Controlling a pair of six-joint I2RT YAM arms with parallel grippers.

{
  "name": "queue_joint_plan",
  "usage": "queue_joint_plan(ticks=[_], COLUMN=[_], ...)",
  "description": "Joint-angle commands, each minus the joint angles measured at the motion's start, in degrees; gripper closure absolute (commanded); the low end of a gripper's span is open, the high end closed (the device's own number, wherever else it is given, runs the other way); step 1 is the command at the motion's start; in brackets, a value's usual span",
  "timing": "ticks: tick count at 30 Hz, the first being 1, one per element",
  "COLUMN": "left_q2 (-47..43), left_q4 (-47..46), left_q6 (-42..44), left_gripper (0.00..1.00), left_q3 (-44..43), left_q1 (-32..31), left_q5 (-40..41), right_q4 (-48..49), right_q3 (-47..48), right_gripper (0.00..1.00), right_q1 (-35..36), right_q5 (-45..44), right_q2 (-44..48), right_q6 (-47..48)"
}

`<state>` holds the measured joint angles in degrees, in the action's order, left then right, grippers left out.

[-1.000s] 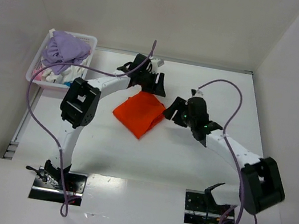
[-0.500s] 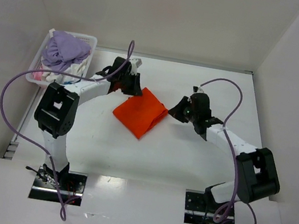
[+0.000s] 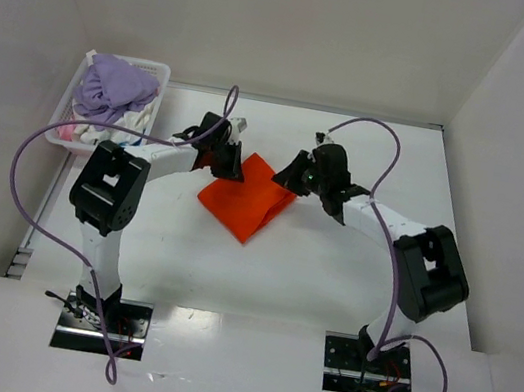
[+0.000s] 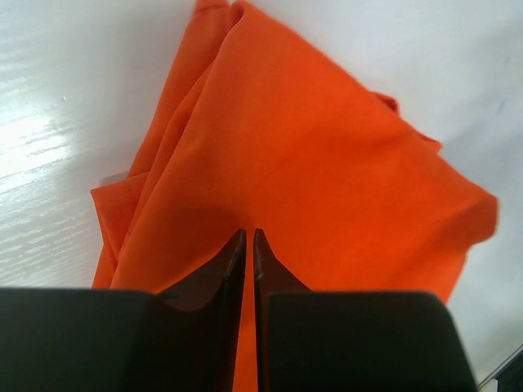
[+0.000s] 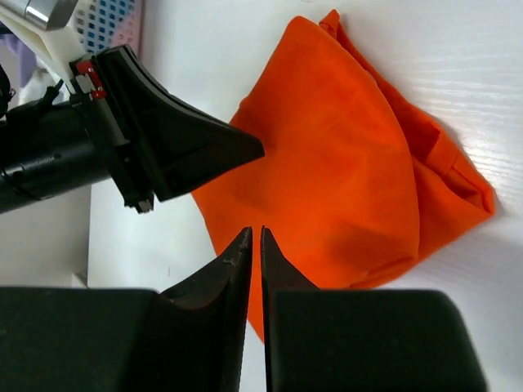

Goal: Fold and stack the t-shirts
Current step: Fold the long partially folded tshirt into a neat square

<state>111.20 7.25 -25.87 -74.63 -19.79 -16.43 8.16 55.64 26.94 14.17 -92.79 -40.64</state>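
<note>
A vivid orange t-shirt (image 3: 243,203) lies folded into a small flat packet mid-table, also seen in the left wrist view (image 4: 327,163) and the right wrist view (image 5: 335,155). My left gripper (image 3: 231,168) hovers at the packet's far left corner. Its jaws (image 4: 249,233) are shut to a thin slit with no cloth pinched in them. My right gripper (image 3: 288,178) stands over the far right corner, also shut (image 5: 255,230) and holding nothing. The left gripper's tip (image 5: 245,147) shows across the cloth in the right wrist view.
A white lattice basket (image 3: 159,69) stands at the far left with lavender cloth (image 3: 114,84) heaped in it; its corner shows as the basket (image 5: 110,20) in the right wrist view. White walls enclose the table. Purple cables loop above both arms.
Both grippers have gone from open to shut. The left one drew back left and down over the shirt; the right one shifted left and farther, up to the shirt's right corner. The shirt stays put.
</note>
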Motion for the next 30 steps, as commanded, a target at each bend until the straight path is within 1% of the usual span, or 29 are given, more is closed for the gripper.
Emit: queue_joint_plan(ticks=[1,4,9,15,19,24,28,30], left_q2=[1.6,2.2,4.1,4.1,4.1,4.1,3.6,3.1], left_q4=[-1.5,-1.5,-1.5,-1.5,-1.5,-1.0,0.3,0.9], left_q6=[-0.3,-0.3,-0.9,-0.9,-0.9,-0.9,0.1,0.7], left_gripper=[0.86,0.86,0.86,0.86,0.86,0.85,0.84,0.82], left_q3=[-1.0,-1.5,-2.2,-2.7,-2.7,-3.2,-3.9,-4.4], left_q1=[-0.2,-0.2,0.9,1.5,1.5,2.0,2.0,2.0], left_q5=[-0.8,-0.8,-0.8,-1.4,-1.4,-2.0,-2.0,-1.5], right_q4=[2.3,-0.8,-1.8,-1.8,-1.8,-2.4,-2.9,-3.6], right_q3=[4.4,6.4,4.3,0.7,-2.5,-3.0,-2.4,-1.8], right_gripper=[0.87,0.90,0.91,0.91,0.91,0.90,0.90,0.90], right_q1=[1.4,1.4,1.4,1.4,-0.2,-0.9,-2.1,-2.8], right_q5=[0.3,-0.8,-3.6,-7.7,-7.8,-9.9,-10.0,-9.4], right_q2=[-6.0,-10.2,-10.7,-7.2,-6.7,-6.7,-6.7,-5.3], right_q6=[0.0,1.3,1.3,2.4,4.0,5.1,5.7,5.7])
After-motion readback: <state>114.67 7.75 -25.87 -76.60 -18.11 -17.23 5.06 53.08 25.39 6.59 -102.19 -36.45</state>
